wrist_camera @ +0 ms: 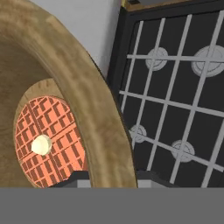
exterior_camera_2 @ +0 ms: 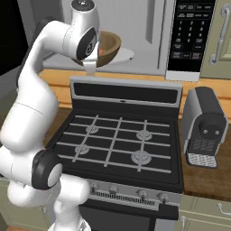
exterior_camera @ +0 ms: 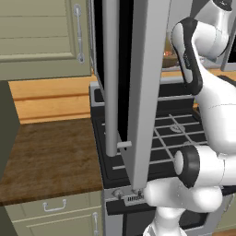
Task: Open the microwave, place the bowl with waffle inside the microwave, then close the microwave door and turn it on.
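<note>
The microwave [exterior_camera_2: 149, 27] stands open above the stove, and its door [exterior_camera: 138, 92] swings out toward me, seen nearly edge-on with its bar handle [exterior_camera: 109, 83]. The wooden bowl [exterior_camera_2: 109, 47] sits at the mouth of the cavity, over the white turntable [exterior_camera_2: 127, 55]; I cannot tell whether it rests on it. In the hand view the bowl's thick rim [wrist_camera: 87, 100] runs between the fingertips. The waffle [wrist_camera: 46, 140] lies in the bowl's bottom. My gripper [wrist_camera: 111, 179] is shut on the rim, with the hand [exterior_camera_2: 88, 45] at the bowl's front side.
The gas stove [exterior_camera_2: 117, 140] with its grates lies under the arm. A grey coffee machine [exterior_camera_2: 205, 126] stands on the counter at right, below the microwave's control panel [exterior_camera_2: 188, 34]. A wooden counter [exterior_camera: 50, 156] and a beige wall cabinet [exterior_camera: 41, 32] are on the left.
</note>
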You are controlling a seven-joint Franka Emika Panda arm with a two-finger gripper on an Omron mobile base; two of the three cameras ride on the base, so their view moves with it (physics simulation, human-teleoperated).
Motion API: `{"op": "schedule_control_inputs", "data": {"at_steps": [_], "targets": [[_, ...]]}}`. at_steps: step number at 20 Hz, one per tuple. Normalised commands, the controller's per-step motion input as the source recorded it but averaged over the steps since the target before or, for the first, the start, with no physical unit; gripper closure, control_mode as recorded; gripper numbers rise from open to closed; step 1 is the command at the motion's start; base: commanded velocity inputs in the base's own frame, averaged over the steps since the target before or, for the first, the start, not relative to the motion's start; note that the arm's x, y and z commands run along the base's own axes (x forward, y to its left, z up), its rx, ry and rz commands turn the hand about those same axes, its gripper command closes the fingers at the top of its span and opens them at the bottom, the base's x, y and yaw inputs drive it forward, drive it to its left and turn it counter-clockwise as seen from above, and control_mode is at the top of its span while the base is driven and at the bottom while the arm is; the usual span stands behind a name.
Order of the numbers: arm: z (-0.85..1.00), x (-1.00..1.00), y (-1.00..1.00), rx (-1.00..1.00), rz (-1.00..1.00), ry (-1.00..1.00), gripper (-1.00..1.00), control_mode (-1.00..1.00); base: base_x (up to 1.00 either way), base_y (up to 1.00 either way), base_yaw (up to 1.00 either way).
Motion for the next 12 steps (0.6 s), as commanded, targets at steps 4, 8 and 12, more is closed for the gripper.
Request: {"op": "schedule_control_inputs", "data": {"at_steps": [4,8,12], "targets": [[0.0,0.97,0.0,0.02,0.0,0.01,1.0,-1.0,0.0,0.0,0.0],[0.01,0.91,0.0,0.04,0.0,0.0,1.0,-1.0,0.0,0.0,0.0],[0.0,0.85,-0.03,0.02,0.0,0.0,1.0,-1.0,0.0,0.0,0.0]]}}
